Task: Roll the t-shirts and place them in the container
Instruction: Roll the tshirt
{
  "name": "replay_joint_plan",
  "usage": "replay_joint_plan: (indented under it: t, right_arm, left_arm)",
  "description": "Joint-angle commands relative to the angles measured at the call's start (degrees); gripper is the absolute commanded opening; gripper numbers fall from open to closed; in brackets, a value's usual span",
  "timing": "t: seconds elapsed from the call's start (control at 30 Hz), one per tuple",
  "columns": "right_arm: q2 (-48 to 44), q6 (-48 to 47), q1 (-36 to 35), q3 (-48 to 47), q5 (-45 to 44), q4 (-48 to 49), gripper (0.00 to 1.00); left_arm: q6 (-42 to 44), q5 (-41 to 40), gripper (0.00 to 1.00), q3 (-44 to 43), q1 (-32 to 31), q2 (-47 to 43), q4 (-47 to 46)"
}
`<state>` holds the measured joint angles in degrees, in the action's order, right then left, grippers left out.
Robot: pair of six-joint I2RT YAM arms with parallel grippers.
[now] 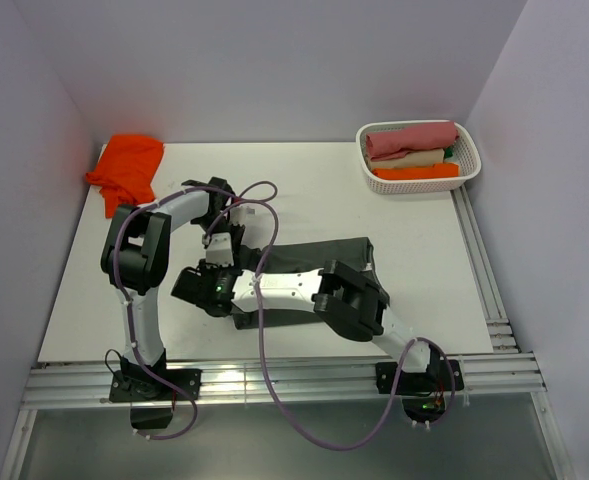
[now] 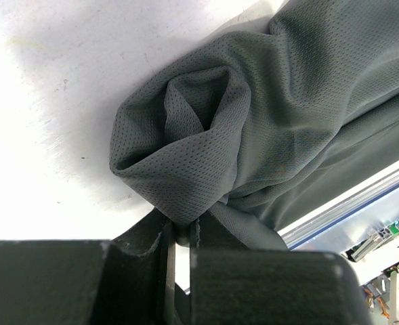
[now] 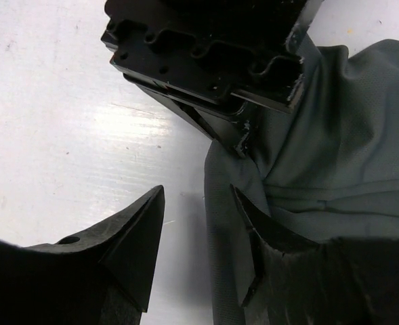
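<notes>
The dark charcoal-grey t-shirt (image 1: 319,262) lies folded in a long strip at the table's middle, its left end under both grippers. My left gripper (image 1: 220,250) is shut on a bunched left corner of it; in the left wrist view the cloth (image 2: 206,135) folds up from between the fingers (image 2: 206,238). My right gripper (image 1: 200,276) is open just in front of it, low over the table. In the right wrist view the shirt's edge (image 3: 221,203) lies between its jaws (image 3: 196,210), one finger (image 3: 257,233) on the cloth. The orange-red t-shirt (image 1: 128,167) lies crumpled at the far left.
A white basket (image 1: 471,165) at the far right holds rolled cloths, pink, cream and orange. Purple walls close in the table on three sides. Metal rails run along the right edge (image 1: 479,260) and the near edge (image 1: 274,380). Purple cables loop over the arms.
</notes>
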<state>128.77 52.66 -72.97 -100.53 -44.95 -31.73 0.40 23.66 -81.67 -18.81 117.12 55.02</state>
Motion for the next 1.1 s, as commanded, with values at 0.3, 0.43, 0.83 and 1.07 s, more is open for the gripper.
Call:
replay_joint_plan:
  t: [0.3, 0.43, 0.83, 1.07]
  right_arm:
    - [1.9, 10.6, -0.5, -1.0, -1.3, -13.2, 0.48]
    - [2.1, 11.6, -1.2, -0.9, -0.5, -15.0, 0.48]
    - [2.9, 13.8, -1.2, -2.9, 6.7, -20.1, 0.24]
    - [-7.9, 15.2, 1.3, 13.8, 15.0, -0.5, 0.11]
  left_arm:
    - [0.5, -1.5, 0.03, -2.4, -0.4, 0.0, -0.2]
    - [0.3, -1.2, 0.09, -2.7, -0.4, 0.2, 0.0]
    - [0.1, 1.4, 0.38, -5.8, -0.4, 0.7, 0.9]
    - [0.0, 5.7, 0.61, -10.5, 0.5, -0.8, 2.5]
